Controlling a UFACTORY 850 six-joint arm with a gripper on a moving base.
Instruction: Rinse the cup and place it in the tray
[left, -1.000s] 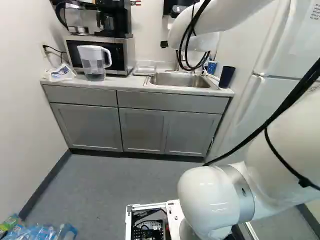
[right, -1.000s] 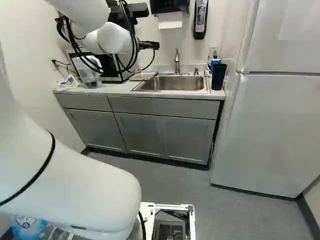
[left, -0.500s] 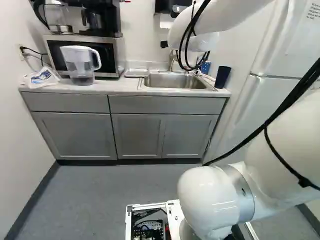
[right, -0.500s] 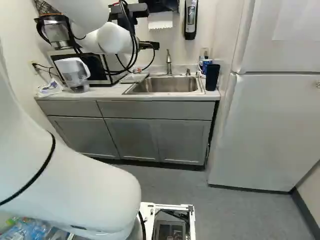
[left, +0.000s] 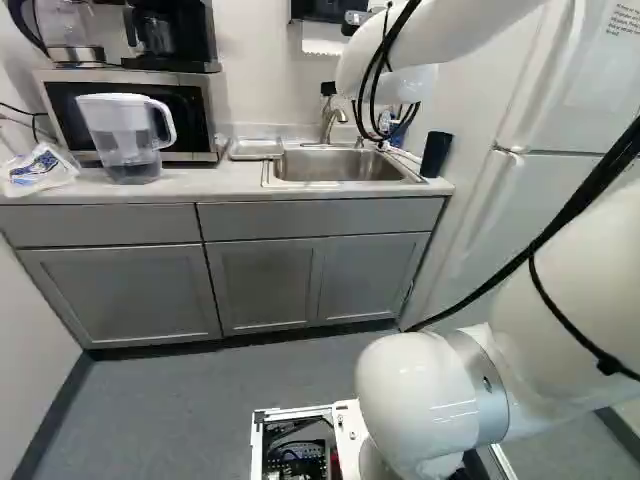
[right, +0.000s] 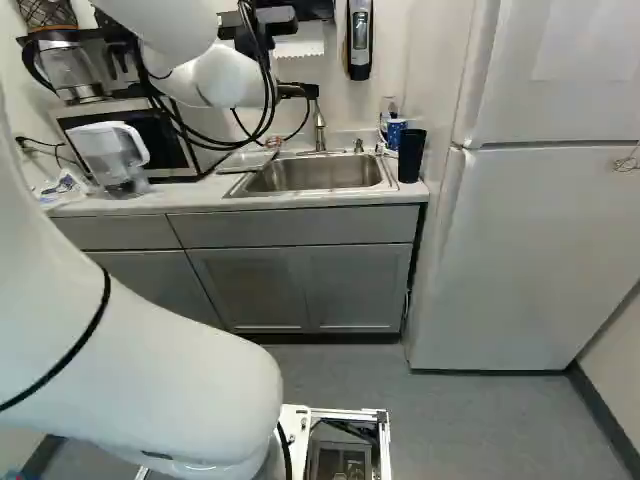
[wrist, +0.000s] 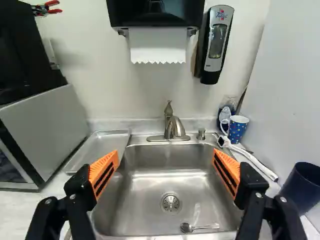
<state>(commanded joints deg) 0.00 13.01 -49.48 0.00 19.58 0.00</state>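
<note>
The dark cup (right: 411, 155) stands on the counter just beside the sink (wrist: 170, 160), on the fridge side, near the dotted mug (wrist: 237, 128); the right base view shows its tall, straight side, while the wrist view looks onto its rim. Only the wrist view gives the mug's dots and handle clearly, plus the white brush (wrist: 252, 160) lying between mug and dark cup, and the spoon (wrist: 200, 227) in the basin near the drain (wrist: 170, 203). Across the sink, the metal tray (wrist: 102, 147) lies on the counter between basin and microwave (left: 215, 118). The gripper (right: 300, 90) has its fingers spread wide, orange pads (wrist: 104, 172) apart—nothing pinched—with the sink ahead between them. Only the base views take in the water pitcher (left: 124, 135) before the microwave, and the fridge (right: 540, 250) fills the right of the right base view.
</note>
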